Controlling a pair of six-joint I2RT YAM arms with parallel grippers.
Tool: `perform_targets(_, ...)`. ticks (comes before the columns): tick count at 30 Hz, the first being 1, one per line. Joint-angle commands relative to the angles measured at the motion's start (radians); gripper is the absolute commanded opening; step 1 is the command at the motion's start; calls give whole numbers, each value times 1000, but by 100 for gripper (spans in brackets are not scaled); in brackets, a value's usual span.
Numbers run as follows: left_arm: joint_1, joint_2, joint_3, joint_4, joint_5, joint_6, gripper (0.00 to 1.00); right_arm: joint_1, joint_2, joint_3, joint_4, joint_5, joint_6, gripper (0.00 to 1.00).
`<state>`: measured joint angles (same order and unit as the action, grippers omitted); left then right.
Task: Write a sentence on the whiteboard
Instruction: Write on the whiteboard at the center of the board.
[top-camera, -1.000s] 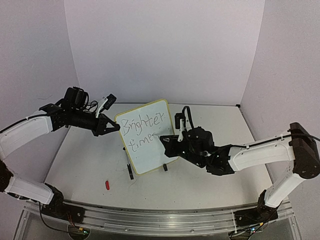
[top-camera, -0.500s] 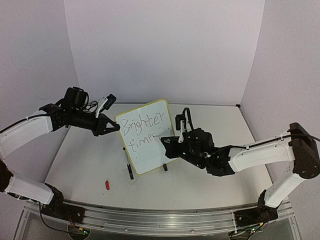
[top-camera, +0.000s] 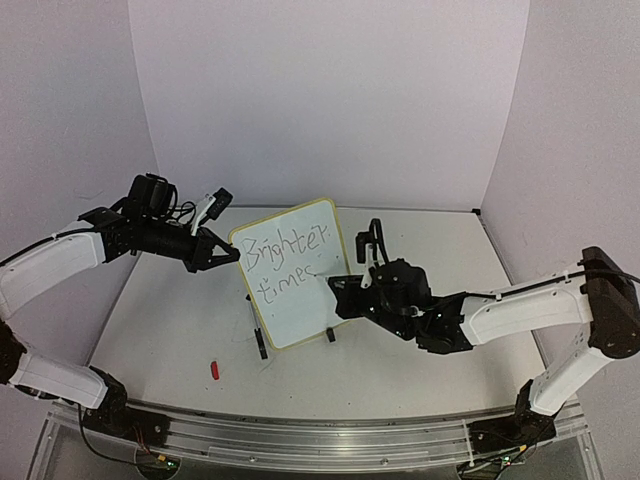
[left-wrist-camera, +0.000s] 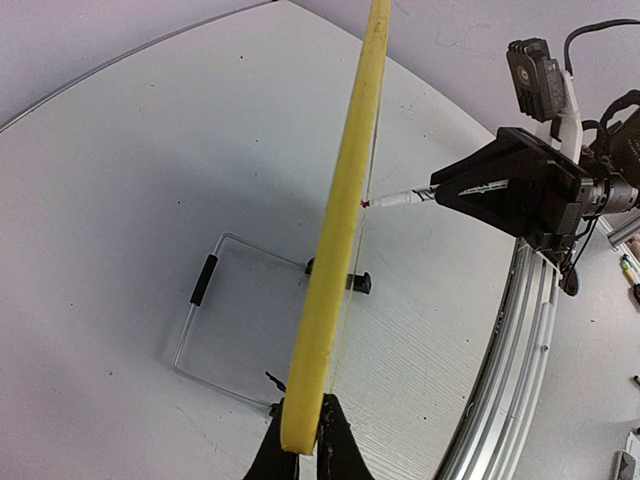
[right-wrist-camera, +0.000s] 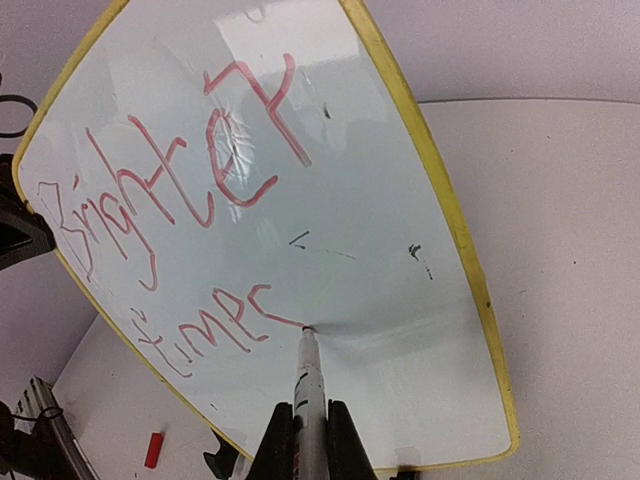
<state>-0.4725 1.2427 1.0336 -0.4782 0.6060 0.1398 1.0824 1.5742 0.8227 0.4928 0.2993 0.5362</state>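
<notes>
The whiteboard (top-camera: 300, 312) stands tilted at the table's middle on two black feet. Its yellow rim (left-wrist-camera: 347, 220) shows edge-on in the left wrist view. My left gripper (top-camera: 230, 255) is shut on the rim at the board's left edge (left-wrist-camera: 300, 445). My right gripper (top-camera: 338, 292) is shut on a white marker (right-wrist-camera: 310, 385). The marker's tip touches the board's face (right-wrist-camera: 400, 300). The sentence (right-wrist-camera: 170, 190) is in red: "Brighter" on the first line, then "time" with a stroke running to the marker's tip. The marker (left-wrist-camera: 405, 197) also shows in the left wrist view.
A small red cap (top-camera: 215, 370) lies on the table at the front left and shows in the right wrist view (right-wrist-camera: 153, 450). A wire stand (left-wrist-camera: 205, 310) sits behind the board. A metal rail (top-camera: 320, 435) runs along the near edge. Walls enclose three sides.
My right gripper has moved the marker a little to the right along the second line, lengthening the stroke after "time". The left arm and the board have not moved.
</notes>
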Motion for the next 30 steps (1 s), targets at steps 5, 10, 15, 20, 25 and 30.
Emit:
perform_targets(5,-5,13,-20,-61,-91,52,0,-8,13,8,-36,-13,14,0)
perform_targets(10,-5,13,-18,-61,-92,52,0,-8,23,21,-34,-24,12,0)
perform_targets(15,-5,13,-18,-60,-92,52,0,-7,40,40,-18,-46,4,0)
perform_targets(20,-5,12,-20,-59,-92,52,0,-7,44,46,-5,-62,2,0)
perform_targets(25,-5,13,-19,-60,-93,52,0,-7,31,35,10,-76,-5,0)
perform_targets(30,-5,12,-20,-59,-96,53,0,-7,10,18,42,-131,-30,0)
